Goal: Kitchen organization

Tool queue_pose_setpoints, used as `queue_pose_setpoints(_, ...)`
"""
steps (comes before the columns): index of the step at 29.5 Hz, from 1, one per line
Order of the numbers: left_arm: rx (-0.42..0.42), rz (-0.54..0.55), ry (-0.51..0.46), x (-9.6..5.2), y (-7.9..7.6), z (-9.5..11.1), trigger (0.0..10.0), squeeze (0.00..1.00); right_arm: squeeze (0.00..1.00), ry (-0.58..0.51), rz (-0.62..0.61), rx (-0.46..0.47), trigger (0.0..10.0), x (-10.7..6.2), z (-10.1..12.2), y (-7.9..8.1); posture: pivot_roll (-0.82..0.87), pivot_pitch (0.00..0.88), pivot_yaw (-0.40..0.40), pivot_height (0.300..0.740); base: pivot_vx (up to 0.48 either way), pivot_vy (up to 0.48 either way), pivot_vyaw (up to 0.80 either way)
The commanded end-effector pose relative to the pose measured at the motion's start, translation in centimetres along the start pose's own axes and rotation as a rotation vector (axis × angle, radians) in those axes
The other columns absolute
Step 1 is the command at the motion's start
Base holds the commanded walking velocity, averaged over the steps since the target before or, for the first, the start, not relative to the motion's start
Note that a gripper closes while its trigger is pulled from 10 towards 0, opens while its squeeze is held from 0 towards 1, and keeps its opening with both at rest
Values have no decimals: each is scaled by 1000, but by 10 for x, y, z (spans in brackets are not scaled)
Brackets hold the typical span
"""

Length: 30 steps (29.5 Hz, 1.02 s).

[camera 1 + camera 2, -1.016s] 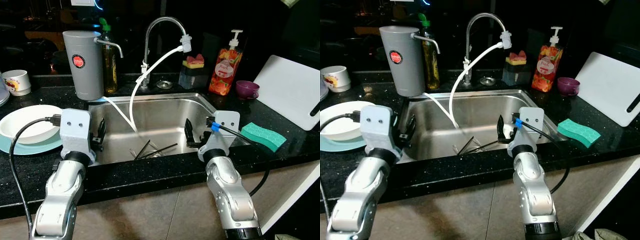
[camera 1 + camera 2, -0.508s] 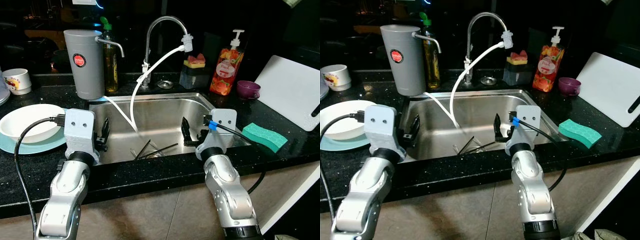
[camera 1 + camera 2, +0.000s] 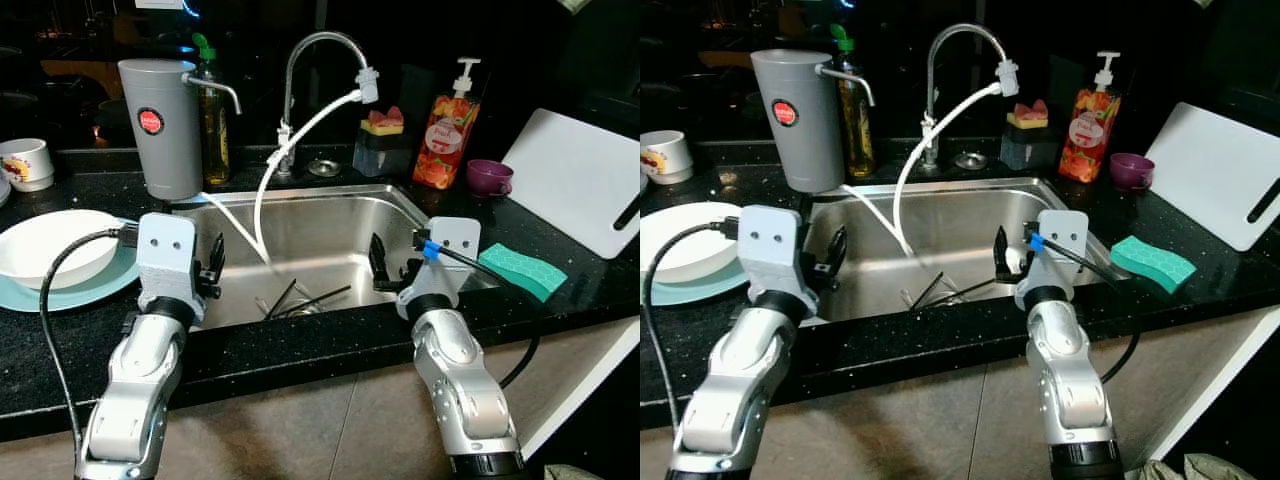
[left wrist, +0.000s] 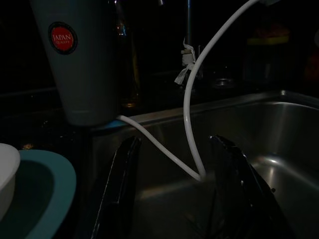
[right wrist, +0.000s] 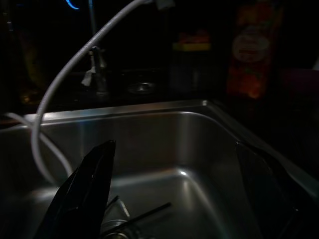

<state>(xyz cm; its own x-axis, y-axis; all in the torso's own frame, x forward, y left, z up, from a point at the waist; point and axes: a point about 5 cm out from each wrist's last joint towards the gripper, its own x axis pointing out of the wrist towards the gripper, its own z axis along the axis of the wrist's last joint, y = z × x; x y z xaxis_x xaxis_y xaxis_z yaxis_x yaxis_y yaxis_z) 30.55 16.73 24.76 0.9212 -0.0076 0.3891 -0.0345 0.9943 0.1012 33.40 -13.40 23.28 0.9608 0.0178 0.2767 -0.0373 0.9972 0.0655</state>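
Several dark chopsticks (image 3: 305, 298) lie at the bottom of the steel sink (image 3: 330, 225), near the drain, and show dimly in the right wrist view as chopsticks (image 5: 142, 214). My left gripper (image 3: 212, 268) hovers open and empty over the sink's left rim, level with the teal plate. In the left wrist view the left gripper (image 4: 174, 142) looks across the basin at the white hose (image 4: 192, 99). My right gripper (image 3: 385, 270) is open and empty over the sink's right front part. Seen from the right wrist, the right gripper (image 5: 174, 149) faces the basin's back wall.
A white bowl (image 3: 50, 245) sits on a teal plate (image 3: 95, 288) to the left. A grey filter jug (image 3: 160, 125), oil bottle (image 3: 213, 120), faucet (image 3: 310, 45), soap bottle (image 3: 447, 130) and purple cup (image 3: 488, 177) line the back. A green sponge (image 3: 528, 270) and white board (image 3: 580, 180) lie right.
My left gripper has shifted a little to the right, closer over the sink's left rim. The right gripper has hardly moved. Both stay open.
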Motion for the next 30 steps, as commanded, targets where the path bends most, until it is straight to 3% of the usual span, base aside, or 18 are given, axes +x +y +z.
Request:
queue_pose_setpoints(1, 1, -8, -5, -1, -5, -1, 10000, 0, 0, -7, -3, -5, 10000, 0, 3, -2, 118, 67, -71, 740, 0, 0, 0)
queue_pose_setpoints(30, -21, -13, -30, 4, -12, -2, 10000, 0, 0, -19, 10, -10, 10000, 4, 5, -1, 114, 24, -78, 740, 0, 0, 0)
